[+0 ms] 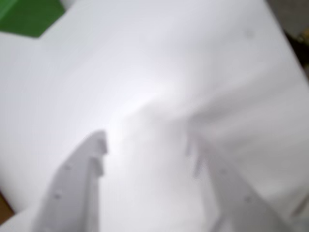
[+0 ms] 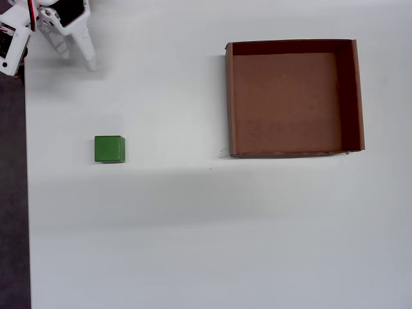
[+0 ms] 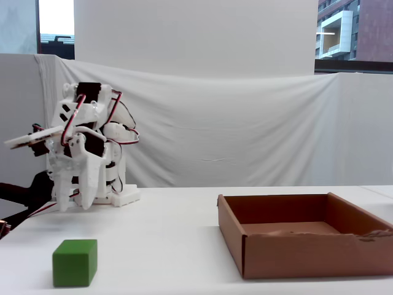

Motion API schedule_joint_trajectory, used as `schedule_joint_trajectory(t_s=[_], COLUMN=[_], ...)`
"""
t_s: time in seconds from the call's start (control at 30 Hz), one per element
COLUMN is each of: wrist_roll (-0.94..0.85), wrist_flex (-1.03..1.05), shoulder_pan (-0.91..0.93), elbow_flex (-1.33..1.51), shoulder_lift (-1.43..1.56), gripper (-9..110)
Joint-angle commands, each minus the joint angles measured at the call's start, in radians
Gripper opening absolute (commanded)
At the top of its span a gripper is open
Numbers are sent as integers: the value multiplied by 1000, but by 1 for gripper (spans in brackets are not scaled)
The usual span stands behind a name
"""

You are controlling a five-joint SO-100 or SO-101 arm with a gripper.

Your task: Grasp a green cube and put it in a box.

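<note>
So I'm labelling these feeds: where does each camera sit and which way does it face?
Wrist view: rides the arm, looks down at the white table past the open claw; green cube at its corner.
Overhead view: above, straight down; claw top left.
Fixed view: table height, side on; whole arm.
Overhead and fixed share cube and box.

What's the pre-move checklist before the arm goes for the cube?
1. Gripper open and empty: ok, fingers apart, nothing between them.
2. Green cube free on the table: ok, flat, nothing touching it.
3. Gripper lined up over cube: not ok, it sits at the overhead view's top-left corner, well away from the cube.
4. Box empty: ok.
5. Cube-to-box path clear: ok in the overhead view.
</note>
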Motion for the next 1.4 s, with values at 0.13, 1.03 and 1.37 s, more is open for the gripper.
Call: schedule_joint_trajectory(t_s=[0.13,1.03,1.37], wrist_roll=[2,-23,-31], wrist_flex=[5,-192,-167], shoulder_pan=[-9,3,6], elbow_flex=[-6,-390,-698], shoulder_lift=[5,-416,-765], gripper=[22,22,22])
